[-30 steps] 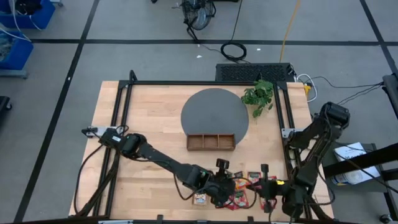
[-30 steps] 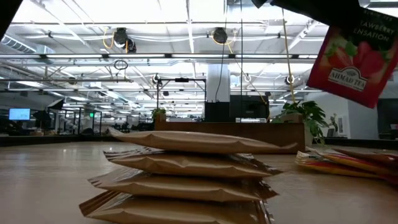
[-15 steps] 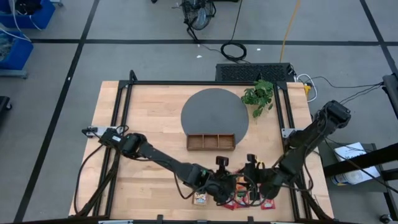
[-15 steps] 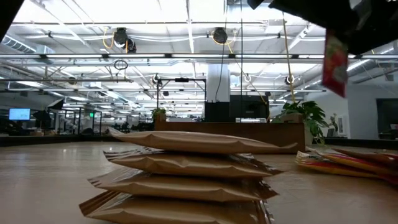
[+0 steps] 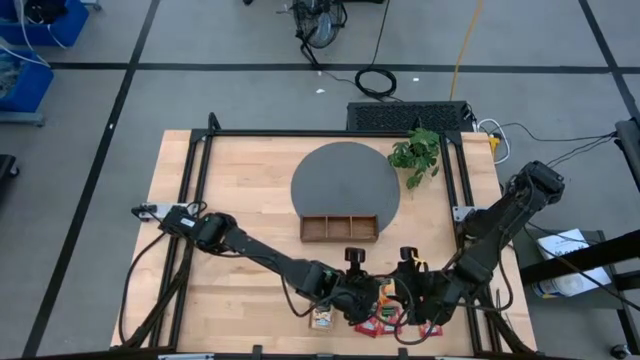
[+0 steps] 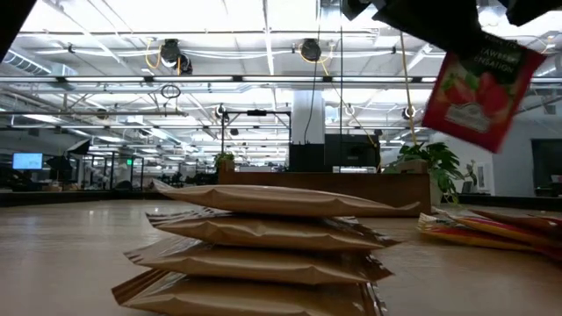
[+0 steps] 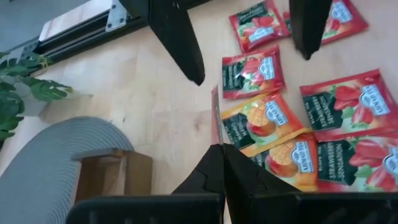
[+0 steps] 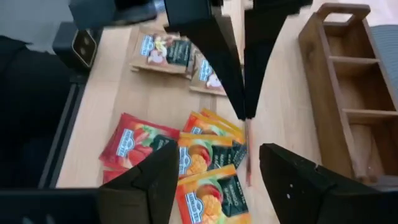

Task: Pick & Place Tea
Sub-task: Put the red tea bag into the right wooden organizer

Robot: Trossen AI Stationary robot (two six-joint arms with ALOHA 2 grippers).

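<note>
Hanging edge-down above the table (image 5: 230,180), one red sachet (image 6: 479,88) was pinched by its top edge in the left fingers (image 7: 208,171), which were pressed together on it. Beyond those fingers, on the wood below, lay the loose red sachets (image 7: 252,71) and orange-yellow sachets (image 7: 258,121), some overlapping. The beige-green sachets (image 8: 165,53) sat a little farther off as a small pile.

The wooden tray (image 8: 336,37) stood to one side of the raised sachet. Its three slots looked bare as far as the right wrist view showed them, so the sorting seemed barely begun. By that reading, every sachet had yet to reach a slot, and the lifted one was only at the carrying step.

The right fingers (image 8: 149,180) were spread wide apart, one on either side of the hanging sachet and about level with the left fingers. They touched nothing that could be seen and held nothing. Whether the sachet brushed either one could not be told.
</note>
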